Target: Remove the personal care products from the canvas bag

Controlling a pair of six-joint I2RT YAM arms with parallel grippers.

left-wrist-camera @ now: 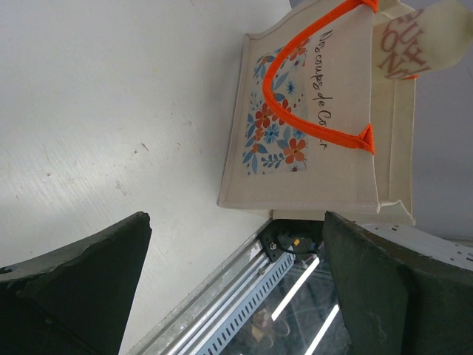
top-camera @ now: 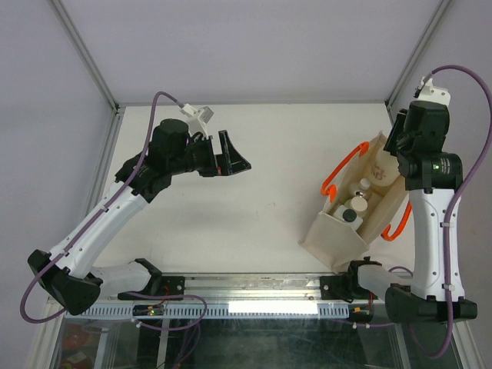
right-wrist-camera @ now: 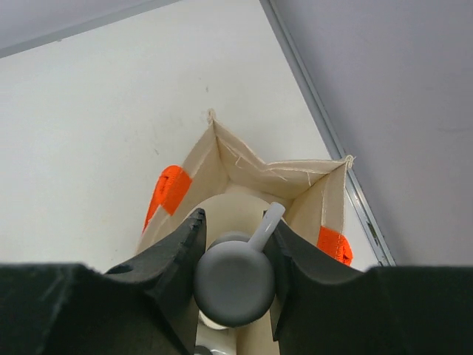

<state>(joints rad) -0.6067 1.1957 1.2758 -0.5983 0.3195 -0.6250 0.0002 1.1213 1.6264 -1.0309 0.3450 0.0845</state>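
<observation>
The canvas bag (top-camera: 342,231) stands open at the right of the table, with orange handles (top-camera: 332,181). Several bottle caps show inside it (top-camera: 357,204). My right gripper (top-camera: 390,157) is above the bag's far end. In the right wrist view its jaws (right-wrist-camera: 235,259) are closed around the grey pump head of the cream pump bottle (right-wrist-camera: 235,285), above the bag's opening. My left gripper (top-camera: 227,158) is open and empty above the middle of the table, far from the bag. In the left wrist view (left-wrist-camera: 236,296) it faces the bag's flower-printed side (left-wrist-camera: 318,148).
A metal rail (top-camera: 246,288) runs along the table's near edge, close under the bag. The enclosure's frame post (top-camera: 411,61) and right wall stand just behind the right arm. The bare white tabletop (top-camera: 269,200) lies between the two arms.
</observation>
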